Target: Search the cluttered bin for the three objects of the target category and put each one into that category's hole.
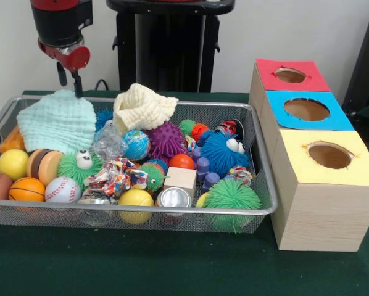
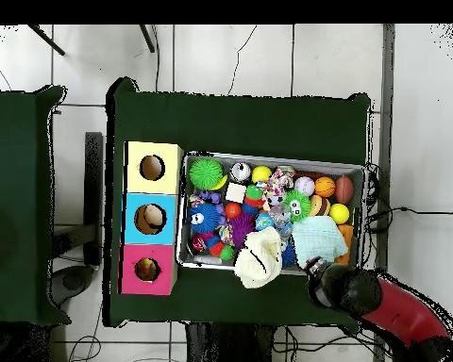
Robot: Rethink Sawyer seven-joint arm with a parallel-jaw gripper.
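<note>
A wire mesh bin (image 1: 172,211) holds a heap of toys. A mint cloth (image 1: 58,120) lies at its back left and a cream cloth (image 1: 142,106) drapes over the back rim. At the front left lie a yellow ball (image 1: 13,164), a small basketball (image 1: 27,189) and a baseball (image 1: 62,190). A purple spiky ball (image 1: 166,140), a blue fuzzy toy with eyes (image 1: 221,152) and a green fuzzy ball (image 1: 232,196) sit further right. My gripper (image 1: 70,89) hangs open over the bin's back left corner, just above the mint cloth, holding nothing. From overhead the gripper (image 2: 315,269) is at the bin's lower edge beside the mint cloth (image 2: 317,238).
Right of the bin stands a row of wooden boxes, each with a round hole on top: red (image 1: 290,75), blue (image 1: 306,109), yellow (image 1: 329,155). A wood block (image 1: 181,179) and a metal can (image 1: 173,198) lie near the bin's front. Green cloth covers the table.
</note>
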